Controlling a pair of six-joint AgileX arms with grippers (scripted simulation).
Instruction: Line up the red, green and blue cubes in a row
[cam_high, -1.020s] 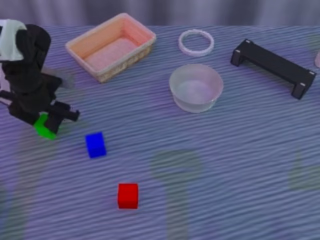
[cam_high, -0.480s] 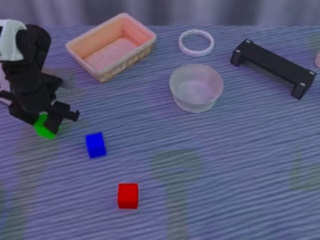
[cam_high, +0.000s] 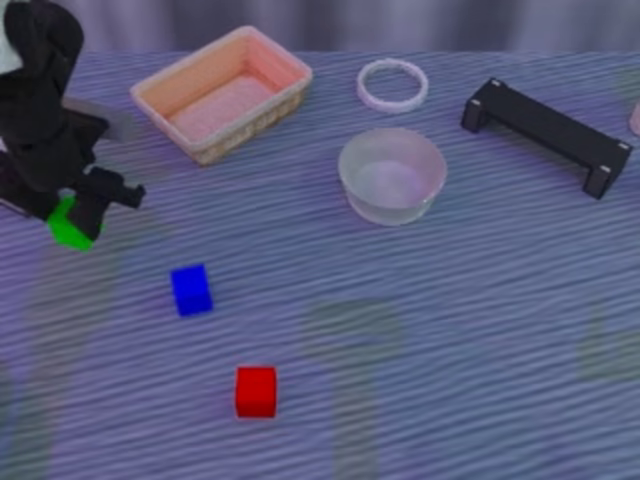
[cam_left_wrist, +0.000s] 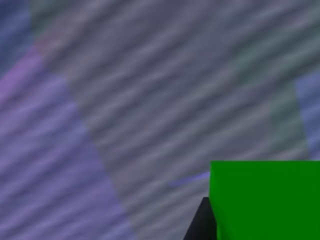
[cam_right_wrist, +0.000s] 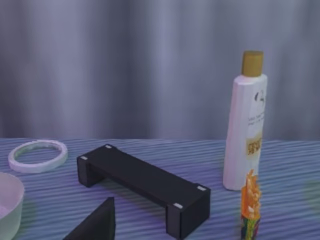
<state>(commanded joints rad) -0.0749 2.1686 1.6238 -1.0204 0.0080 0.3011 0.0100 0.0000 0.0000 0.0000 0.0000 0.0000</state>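
Note:
My left gripper (cam_high: 78, 212) is at the table's far left, shut on the green cube (cam_high: 68, 228), which hangs tilted under the black arm. In the left wrist view the green cube (cam_left_wrist: 265, 200) fills one corner, with a dark fingertip (cam_left_wrist: 201, 226) against its side and bare cloth beyond. The blue cube (cam_high: 190, 290) rests on the cloth to the right of the gripper. The red cube (cam_high: 256, 391) lies nearer the front edge. My right arm is outside the top view; only a dark piece of it (cam_right_wrist: 97, 225) shows in the right wrist view.
A woven basket (cam_high: 222, 93) stands at the back left, a white ring (cam_high: 392, 84) behind a clear bowl (cam_high: 391, 175). A black bench-shaped stand (cam_high: 546, 136) sits at the back right, with a white bottle (cam_right_wrist: 245, 130) and a small orange object (cam_right_wrist: 250, 205) to the right of it.
My left gripper has risen and shifted towards the back left, carrying the green cube off the cloth. The blue and red cubes have stayed put.

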